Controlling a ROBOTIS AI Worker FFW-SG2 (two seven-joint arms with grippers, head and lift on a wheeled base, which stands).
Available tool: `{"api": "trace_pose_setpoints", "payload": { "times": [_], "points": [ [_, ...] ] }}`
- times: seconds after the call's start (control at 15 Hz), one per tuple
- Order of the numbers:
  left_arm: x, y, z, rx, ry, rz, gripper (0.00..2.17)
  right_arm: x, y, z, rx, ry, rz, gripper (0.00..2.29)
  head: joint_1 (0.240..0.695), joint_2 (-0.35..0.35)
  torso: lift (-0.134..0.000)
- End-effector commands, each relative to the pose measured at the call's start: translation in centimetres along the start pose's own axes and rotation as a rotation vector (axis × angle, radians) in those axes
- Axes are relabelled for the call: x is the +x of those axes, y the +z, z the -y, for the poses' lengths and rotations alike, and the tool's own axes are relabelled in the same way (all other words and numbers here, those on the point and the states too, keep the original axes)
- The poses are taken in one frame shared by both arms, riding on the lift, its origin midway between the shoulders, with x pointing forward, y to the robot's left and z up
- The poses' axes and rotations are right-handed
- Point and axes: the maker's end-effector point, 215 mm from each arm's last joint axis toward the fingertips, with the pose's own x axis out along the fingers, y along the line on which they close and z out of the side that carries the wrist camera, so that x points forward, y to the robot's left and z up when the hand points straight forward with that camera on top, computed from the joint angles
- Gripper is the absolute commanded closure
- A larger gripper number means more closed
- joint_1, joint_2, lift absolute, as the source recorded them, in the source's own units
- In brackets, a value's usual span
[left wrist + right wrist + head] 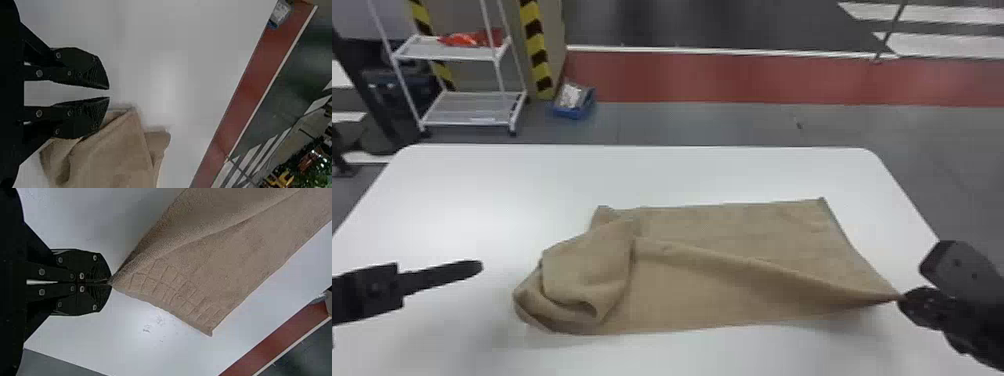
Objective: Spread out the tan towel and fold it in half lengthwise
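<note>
The right tool (905,299) has its fingers pressed together on the near right corner of the tan towel (732,295), while the left tool (477,267) is over the left side, its fingertips slightly apart and holding nothing. From the pinched corner a long raised fold slants to the towel's bunched, turned-over left end, with the far right part lying spread on the white worktop (707,175). Past the far edge are a white rack (467,107) at left, a blue box (574,111) and a red floor strip (732,77).
</note>
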Motion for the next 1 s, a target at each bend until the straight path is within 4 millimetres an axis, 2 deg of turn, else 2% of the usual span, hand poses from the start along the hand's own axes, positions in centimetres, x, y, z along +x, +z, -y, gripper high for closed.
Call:
{"api": "trace_pose_setpoints", "payload": {
  "times": [0.0,0.13,0.33,0.67,0.93],
  "points": [
    [1.9,-0.3,3.2,0.093,-0.042,-0.020,0.20,0.2,0.2,-0.5,-0.007,0.008,-0.002,2.06,0.695,-0.120,-0.125],
    [3.5,-0.4,3.7,0.158,-0.011,-0.034,0.20,0.3,0.2,-0.7,-0.009,0.013,-0.004,2.06,0.695,-0.152,-0.125],
    [5.6,-1.9,3.8,0.189,0.008,-0.087,0.21,0.4,-0.1,-0.9,-0.008,0.016,-0.009,2.06,0.695,-0.187,-0.125],
    [7.4,-3.8,5.0,0.265,0.036,-0.148,0.21,0.8,-0.4,-1.3,-0.005,0.025,-0.015,2.06,0.695,-0.221,-0.125],
    [8.4,-5.0,7.1,0.306,0.013,-0.176,0.27,0.9,-0.7,-1.3,-0.003,0.024,-0.020,2.06,0.695,-0.246,-0.125]
  ]
}}
